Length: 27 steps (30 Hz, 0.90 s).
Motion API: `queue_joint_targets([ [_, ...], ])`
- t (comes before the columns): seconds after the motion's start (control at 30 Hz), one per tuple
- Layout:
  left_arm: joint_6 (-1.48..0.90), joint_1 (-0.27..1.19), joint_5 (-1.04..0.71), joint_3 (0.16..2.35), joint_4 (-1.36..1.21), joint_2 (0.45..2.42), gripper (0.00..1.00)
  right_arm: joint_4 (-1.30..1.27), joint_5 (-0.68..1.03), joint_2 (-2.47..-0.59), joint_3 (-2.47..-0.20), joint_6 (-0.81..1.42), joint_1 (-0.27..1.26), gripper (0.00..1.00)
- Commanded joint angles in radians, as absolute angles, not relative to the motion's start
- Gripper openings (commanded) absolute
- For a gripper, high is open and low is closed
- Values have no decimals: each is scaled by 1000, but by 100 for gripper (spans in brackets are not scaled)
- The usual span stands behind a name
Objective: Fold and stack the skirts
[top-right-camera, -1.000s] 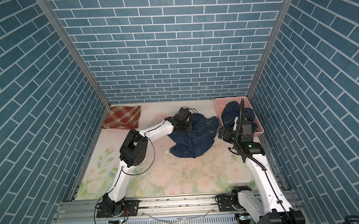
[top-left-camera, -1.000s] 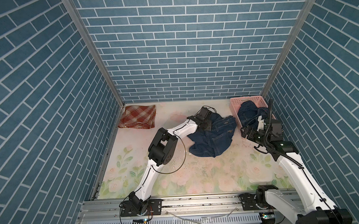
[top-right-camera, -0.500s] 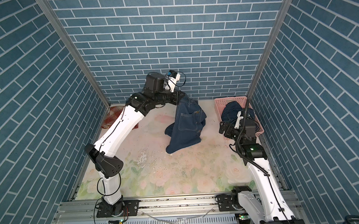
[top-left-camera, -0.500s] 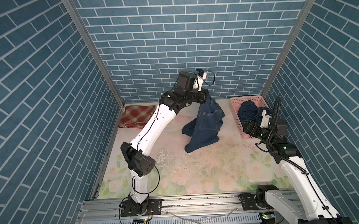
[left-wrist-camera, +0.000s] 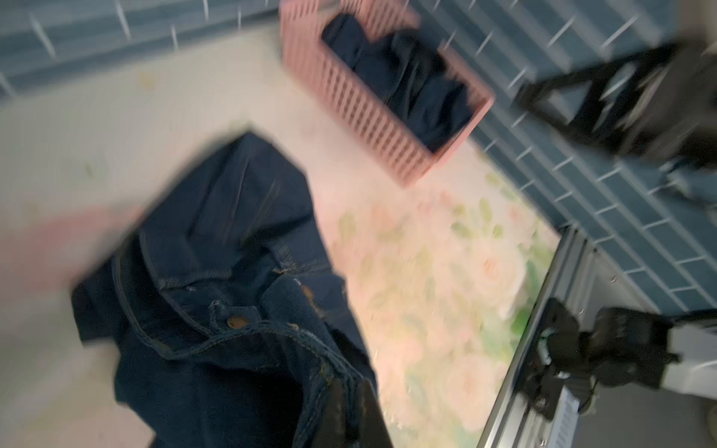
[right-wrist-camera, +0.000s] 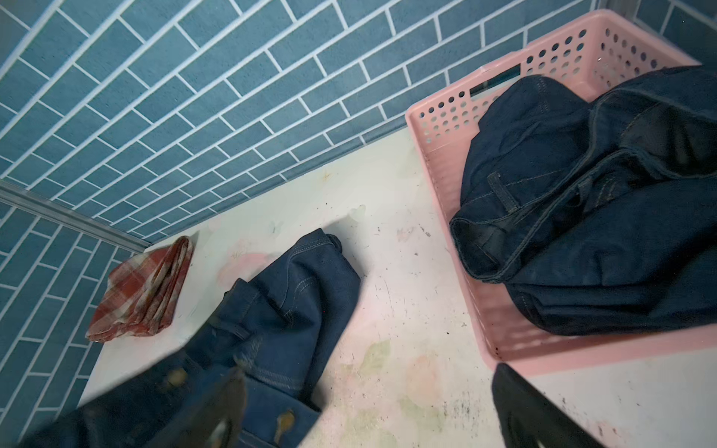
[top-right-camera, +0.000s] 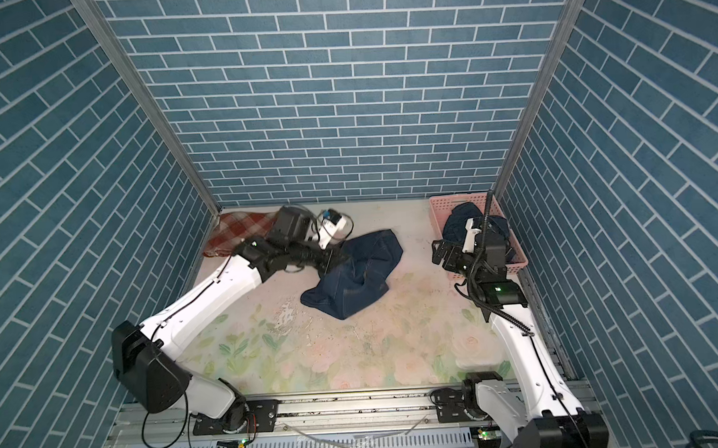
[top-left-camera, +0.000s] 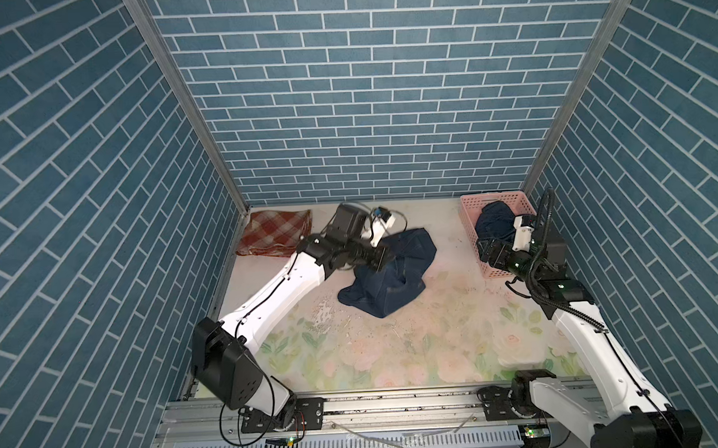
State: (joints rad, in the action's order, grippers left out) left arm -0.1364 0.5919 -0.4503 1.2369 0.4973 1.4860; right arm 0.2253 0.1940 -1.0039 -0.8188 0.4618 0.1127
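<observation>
A dark blue denim skirt point(top-left-camera: 397, 273) point(top-right-camera: 359, 275) hangs crumpled over mid-table. My left gripper point(top-left-camera: 381, 257) point(left-wrist-camera: 349, 419) is shut on its waistband at the left edge, and the blurred left wrist view shows that denim skirt point(left-wrist-camera: 217, 310) hanging from the jaws. A second denim skirt point(top-left-camera: 492, 223) point(right-wrist-camera: 582, 232) fills the pink basket point(top-left-camera: 472, 232) point(right-wrist-camera: 438, 128). The folded plaid skirt point(top-left-camera: 274, 233) point(right-wrist-camera: 143, 294) rests in the back left corner. My right gripper point(top-left-camera: 489, 250) point(right-wrist-camera: 372, 419) is open and empty beside the basket's left wall, above bare table.
Blue brick walls close in the back and both sides. The floral mat point(top-left-camera: 396, 356) covers the table's front half. A metal rail point(top-left-camera: 398, 402) runs along the front edge. The basket stands against the right wall at the back.
My left arm raised the denim skirt high off the table, then lowered it partway, the cloth still hanging from the jaws. My right gripper drew back toward the basket.
</observation>
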Motion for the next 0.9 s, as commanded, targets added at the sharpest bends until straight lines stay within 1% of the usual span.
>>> queue_joint_targets([
  [0.0, -238, 576, -487, 999, 211, 1425, 0, 200, 178, -1080, -840, 421, 175, 98],
  [0.07, -307, 578, -473, 862, 87, 1408, 0, 199, 141, -1152, -880, 420, 231, 98],
  [0.17, -397, 579, -421, 716, -58, 1388, 0, 190, 124, -1273, -950, 434, 304, 97],
  [0.3, -488, 577, -343, 570, -204, 1381, 0, 198, 95, -1445, -1072, 432, 419, 96],
  [0.43, -553, 578, -301, 471, -322, 1387, 0, 231, 61, -1630, -1251, 420, 525, 95],
  [0.67, -586, 577, -281, 407, -372, 1386, 0, 305, 22, -1963, -1593, 407, 643, 94],
  [0.77, -581, 577, -273, 396, -348, 1358, 0, 318, 30, -2068, -1707, 428, 663, 93],
  [0.87, -570, 577, -260, 391, -313, 1321, 0, 346, 35, -2158, -1814, 449, 686, 90],
])
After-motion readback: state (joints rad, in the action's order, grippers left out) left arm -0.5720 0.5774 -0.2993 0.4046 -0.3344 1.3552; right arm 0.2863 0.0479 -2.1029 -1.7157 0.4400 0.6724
